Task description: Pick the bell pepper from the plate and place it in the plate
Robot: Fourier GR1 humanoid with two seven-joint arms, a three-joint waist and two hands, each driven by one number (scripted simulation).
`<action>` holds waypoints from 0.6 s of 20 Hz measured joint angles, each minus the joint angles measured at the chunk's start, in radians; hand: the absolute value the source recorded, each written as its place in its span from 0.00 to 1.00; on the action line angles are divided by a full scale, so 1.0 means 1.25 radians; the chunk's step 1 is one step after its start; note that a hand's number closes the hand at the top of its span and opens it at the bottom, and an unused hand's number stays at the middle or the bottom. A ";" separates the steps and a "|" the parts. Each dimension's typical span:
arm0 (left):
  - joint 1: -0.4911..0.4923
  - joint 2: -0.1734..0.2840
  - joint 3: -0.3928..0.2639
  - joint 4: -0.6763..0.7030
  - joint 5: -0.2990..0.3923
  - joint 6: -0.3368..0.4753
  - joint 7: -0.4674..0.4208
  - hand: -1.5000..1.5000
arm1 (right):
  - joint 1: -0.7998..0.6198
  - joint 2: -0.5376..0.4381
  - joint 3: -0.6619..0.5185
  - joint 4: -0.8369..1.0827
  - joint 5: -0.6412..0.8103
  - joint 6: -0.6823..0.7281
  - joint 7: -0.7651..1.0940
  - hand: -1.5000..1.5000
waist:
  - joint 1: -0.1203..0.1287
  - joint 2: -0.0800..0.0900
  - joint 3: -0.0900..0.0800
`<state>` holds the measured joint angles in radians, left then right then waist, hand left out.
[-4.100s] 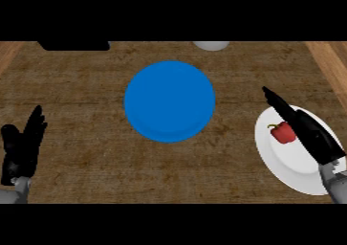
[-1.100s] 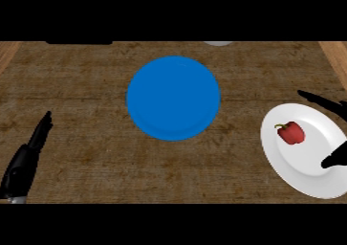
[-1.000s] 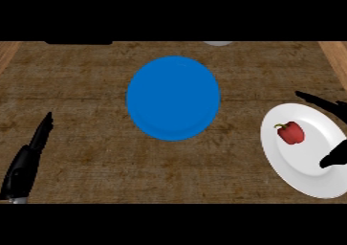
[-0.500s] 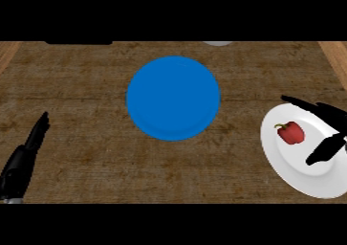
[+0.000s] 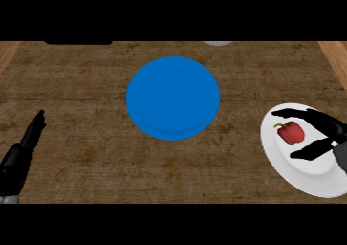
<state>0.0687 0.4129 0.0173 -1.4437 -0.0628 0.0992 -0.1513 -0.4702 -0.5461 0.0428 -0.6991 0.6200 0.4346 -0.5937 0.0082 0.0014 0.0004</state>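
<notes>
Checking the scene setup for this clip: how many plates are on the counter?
2. A blue plate lies at the counter's middle, nothing on it. A white plate lies at the right edge, holding the red bell pepper.

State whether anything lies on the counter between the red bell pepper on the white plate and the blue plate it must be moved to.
Nothing visible does. The bell pepper sits on the white plate, bracketed by the right hand. Only bare wooden counter separates it from the blue plate. The left hand is far off at the left edge.
</notes>
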 measured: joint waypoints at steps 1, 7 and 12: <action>-0.002 -0.003 0.002 -0.002 -0.003 -0.002 0.003 0.50 | -0.006 0.012 -0.001 0.010 0.004 -0.009 -0.007 1.00 | 0.000 0.000 0.000; -0.003 -0.030 0.006 -0.016 -0.026 -0.013 0.015 0.50 | -0.054 0.029 -0.019 0.062 0.026 -0.034 -0.045 1.00 | 0.003 0.001 0.000; -0.032 -0.039 -0.022 -0.031 -0.041 -0.022 0.016 0.50 | -0.205 -0.001 0.026 0.115 0.116 -0.071 -0.012 1.00 | 0.060 0.020 0.002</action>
<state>0.0290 0.3637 -0.0102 -1.4825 -0.1138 0.0715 -0.1309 -0.7265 -0.5469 0.0750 -0.5550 0.7650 0.3456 -0.6084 0.0838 0.0266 0.0031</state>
